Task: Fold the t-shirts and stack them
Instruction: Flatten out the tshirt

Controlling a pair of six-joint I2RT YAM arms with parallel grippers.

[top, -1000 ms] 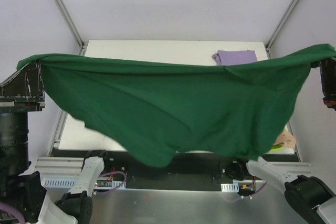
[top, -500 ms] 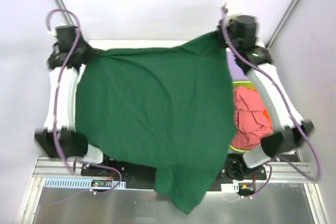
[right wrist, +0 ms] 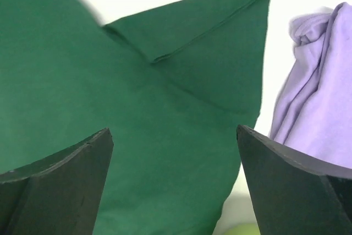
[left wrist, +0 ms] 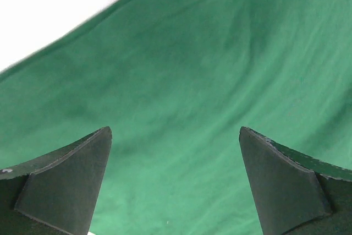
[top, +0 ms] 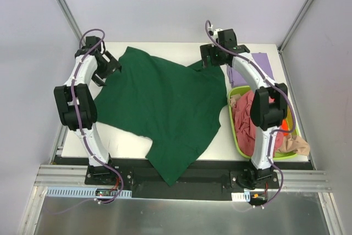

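The dark green t-shirt point(top: 165, 105) lies spread over the white table point(top: 181, 50), its lower end hanging over the near edge. My left gripper point(top: 113, 68) stands open over its far left corner, with only green cloth point(left wrist: 181, 70) below the fingers. My right gripper point(top: 208, 61) stands open over the far right corner, where a sleeve point(right wrist: 192, 26) lies folded. Both grippers point(left wrist: 175, 130) point(right wrist: 173, 130) hold nothing. A lilac-purple t-shirt point(top: 264, 60) point(right wrist: 319, 97) lies folded at the far right. A pinkish-red shirt point(top: 245, 116) and a beige one point(top: 295, 146) sit in the basket.
A lime-green plastic basket point(top: 237, 140) stands at the table's right side, partly under the right arm. Both arms reach far across the table along its left and right sides. Frame posts rise at the far corners.
Both grippers have opened and let go of the green shirt. It was held stretched in the air; it now lies on the table, with the arms reached to the far side.
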